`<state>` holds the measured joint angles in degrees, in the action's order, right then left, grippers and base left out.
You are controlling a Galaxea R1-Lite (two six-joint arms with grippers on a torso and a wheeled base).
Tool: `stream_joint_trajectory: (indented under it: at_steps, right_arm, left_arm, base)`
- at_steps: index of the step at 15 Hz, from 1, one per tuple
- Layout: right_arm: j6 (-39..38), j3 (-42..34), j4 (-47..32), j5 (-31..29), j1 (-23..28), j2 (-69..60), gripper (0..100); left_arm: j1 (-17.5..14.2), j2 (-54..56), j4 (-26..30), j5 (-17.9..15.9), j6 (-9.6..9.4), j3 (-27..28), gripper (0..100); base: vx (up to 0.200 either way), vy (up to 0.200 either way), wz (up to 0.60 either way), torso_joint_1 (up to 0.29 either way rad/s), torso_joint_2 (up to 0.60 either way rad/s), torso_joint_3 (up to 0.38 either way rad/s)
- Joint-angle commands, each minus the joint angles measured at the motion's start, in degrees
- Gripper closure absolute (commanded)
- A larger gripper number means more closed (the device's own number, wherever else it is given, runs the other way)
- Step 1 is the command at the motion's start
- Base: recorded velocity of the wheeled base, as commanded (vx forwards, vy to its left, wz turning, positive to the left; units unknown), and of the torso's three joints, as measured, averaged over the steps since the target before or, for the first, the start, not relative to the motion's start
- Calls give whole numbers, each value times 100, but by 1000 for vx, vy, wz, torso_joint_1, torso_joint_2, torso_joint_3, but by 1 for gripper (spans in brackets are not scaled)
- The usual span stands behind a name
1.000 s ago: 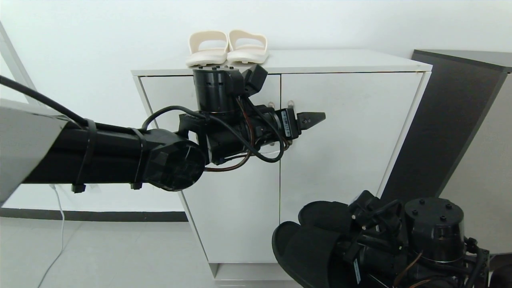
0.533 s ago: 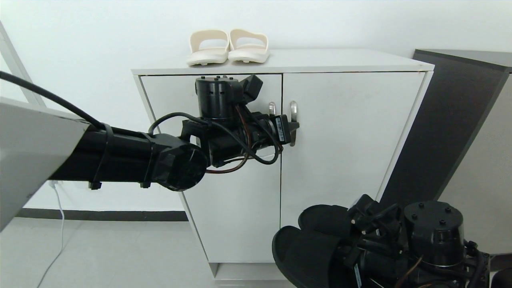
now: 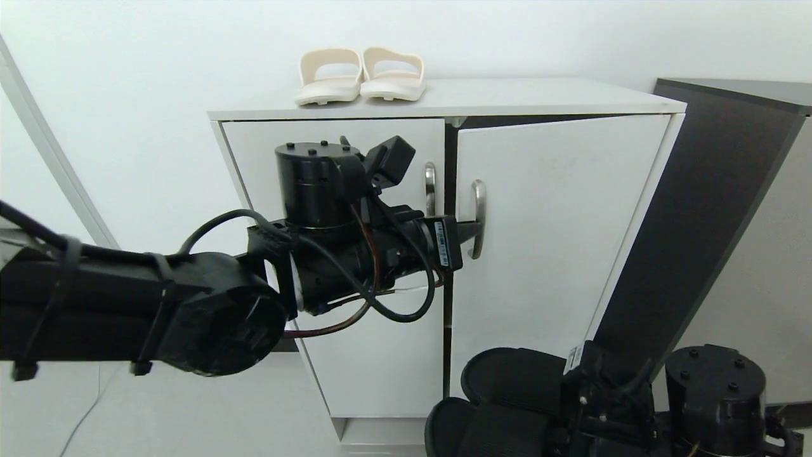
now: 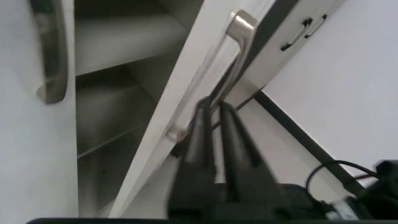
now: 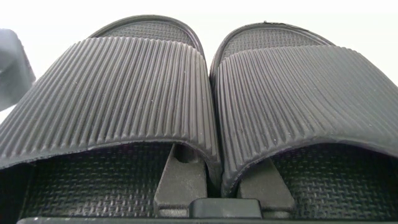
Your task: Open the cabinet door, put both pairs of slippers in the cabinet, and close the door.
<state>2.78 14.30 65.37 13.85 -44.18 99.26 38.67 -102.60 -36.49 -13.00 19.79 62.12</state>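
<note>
Two doors front the cabinet (image 3: 539,96). The right door (image 3: 558,254) stands slightly ajar, and its upright handle (image 3: 480,212) is clamped in the nearly closed left gripper (image 3: 472,232), the nearer arm. Hinges are judged to be on the door's right edge, so the pull should run toward the robot and arc rightward. The right gripper (image 5: 221,183), low right, pinches the black slippers (image 3: 507,384). Cream slippers (image 3: 360,75) sit on top. One second ago both doors were shut and the left gripper pointed past the handle.

Bright, even light is spread across the white cabinet (image 3: 539,95); deep shadow is seen in the gap behind its door (image 3: 558,241). A glint is caught on the handle (image 3: 480,212).
</note>
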Motion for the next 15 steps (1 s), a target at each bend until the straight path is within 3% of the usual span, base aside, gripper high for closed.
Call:
stream_joint_trajectory:
  at_steps: [1,4,7,10,13,15]
  right_arm:
    - [3,-103,20,21,-12,-3,100]
    - [188,-375,249,364,-12,-12,100]
    - [276,-402,249,391,-12,-3,100]
    - [285,-410,249,382,-38,-3,100]
    - [285,-410,249,382,-47,6,100]
    - [328,-410,249,382,-65,15,100]
  left_arm:
    - [141,433,-34,8,-10,-227,100]
    - [264,1022,-34,-1,17,-702,100]
    - [-149,978,-34,-72,122,-763,100]
    - [-404,741,-34,-432,219,-614,100]
    - [-413,460,-34,-502,298,-306,100]
    - [-457,152,-43,-502,491,107,100]
  base:
    - [0,0,0,0,0,0]
    - [0,0,0,0,0,0]
    - [0,0,0,0,0,0]
    - [0,0,0,0,0,0]
    - [0,0,0,0,0,0]
    - [0,0,0,0,0,0]
